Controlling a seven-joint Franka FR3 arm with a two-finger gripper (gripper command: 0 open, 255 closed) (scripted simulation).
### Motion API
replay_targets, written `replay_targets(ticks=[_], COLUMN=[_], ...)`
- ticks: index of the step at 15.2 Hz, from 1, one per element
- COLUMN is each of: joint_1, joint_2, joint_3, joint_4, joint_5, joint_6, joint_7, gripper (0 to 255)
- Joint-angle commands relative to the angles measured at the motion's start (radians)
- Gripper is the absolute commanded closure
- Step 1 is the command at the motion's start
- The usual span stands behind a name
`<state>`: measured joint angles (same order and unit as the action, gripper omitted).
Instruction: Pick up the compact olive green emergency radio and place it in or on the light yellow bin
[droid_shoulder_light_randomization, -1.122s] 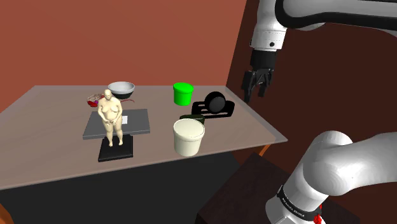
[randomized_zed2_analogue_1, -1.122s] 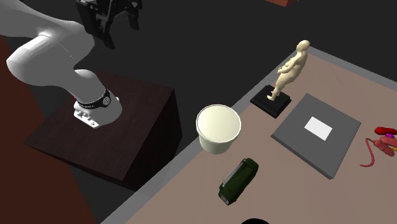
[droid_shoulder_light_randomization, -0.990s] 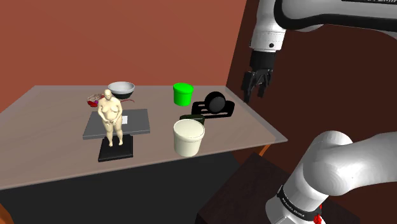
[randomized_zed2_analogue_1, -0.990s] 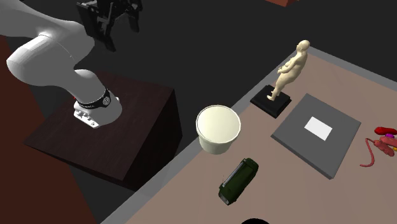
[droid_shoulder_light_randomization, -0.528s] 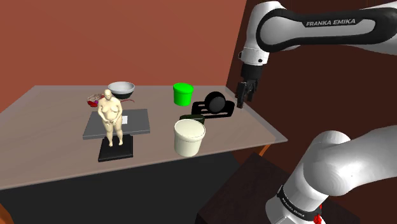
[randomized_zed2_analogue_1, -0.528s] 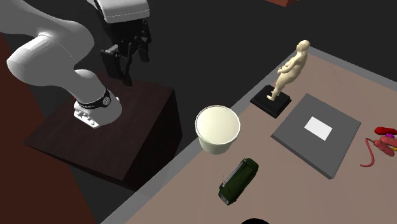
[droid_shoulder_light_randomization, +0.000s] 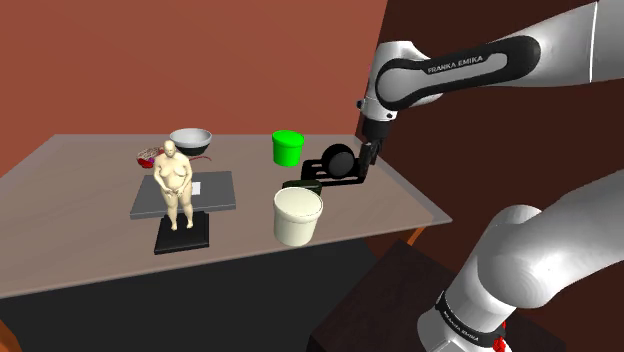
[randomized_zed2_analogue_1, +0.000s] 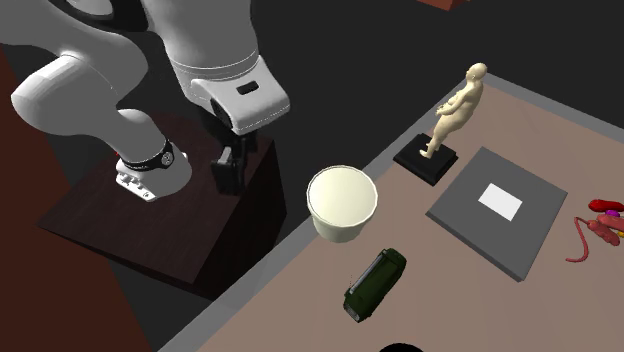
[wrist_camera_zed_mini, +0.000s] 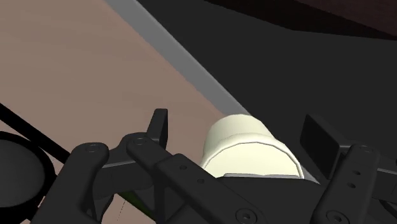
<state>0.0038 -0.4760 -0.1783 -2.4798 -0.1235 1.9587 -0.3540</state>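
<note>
The dark olive radio (randomized_zed2_analogue_1: 375, 284) lies flat on the table, its end peeking out behind the bin in the shoulder view (droid_shoulder_light_randomization: 300, 184). The pale yellow bin (droid_shoulder_light_randomization: 297, 215) (randomized_zed2_analogue_1: 343, 203) stands upright and empty near the table's front edge. My gripper (droid_shoulder_light_randomization: 366, 160) (randomized_zed2_analogue_1: 228, 170) hangs over the table's side edge, beside the black object and apart from the radio. In the wrist view the gripper (wrist_camera_zed_mini: 238, 135) is open, its fingers (wrist_camera_zed_mini: 159, 127) stand apart, and the bin (wrist_camera_zed_mini: 248, 146) lies beyond them, untouched.
A black disc-shaped object (droid_shoulder_light_randomization: 338, 165) sits by the gripper. A green cup (droid_shoulder_light_randomization: 287, 147), a grey bowl (droid_shoulder_light_randomization: 190, 140), red items (droid_shoulder_light_randomization: 150, 154), a grey slab (droid_shoulder_light_randomization: 185, 192) and a cream figurine (droid_shoulder_light_randomization: 176, 185) on a black base share the table (droid_shoulder_light_randomization: 90, 240). The dark stand (randomized_zed2_analogue_1: 160, 210) is beside it.
The arm has swung down and toward the table. The gripper dropped from high beside the wall to just above the table's edge by the black object. Nothing on the table moved.
</note>
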Motion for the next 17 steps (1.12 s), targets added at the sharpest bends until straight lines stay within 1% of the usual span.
replay_targets(ticks=[1,6,10,13,17], joint_1=[0.006,0.027,0.041,0.041,0.024], joint_2=[0.07,0.258,0.418,0.538,0.696], joint_3=[-0.029,-0.086,-0.114,-0.117,-0.098], joint_4=[0.011,0.075,0.153,0.226,0.341], joint_5=[-0.008,0.01,0.058,0.109,0.181], joint_6=[0.075,0.227,0.328,0.388,0.445], joint_7=[-0.068,-0.231,-0.371,-0.48,-0.619], gripper=[0,0,0,0,0])
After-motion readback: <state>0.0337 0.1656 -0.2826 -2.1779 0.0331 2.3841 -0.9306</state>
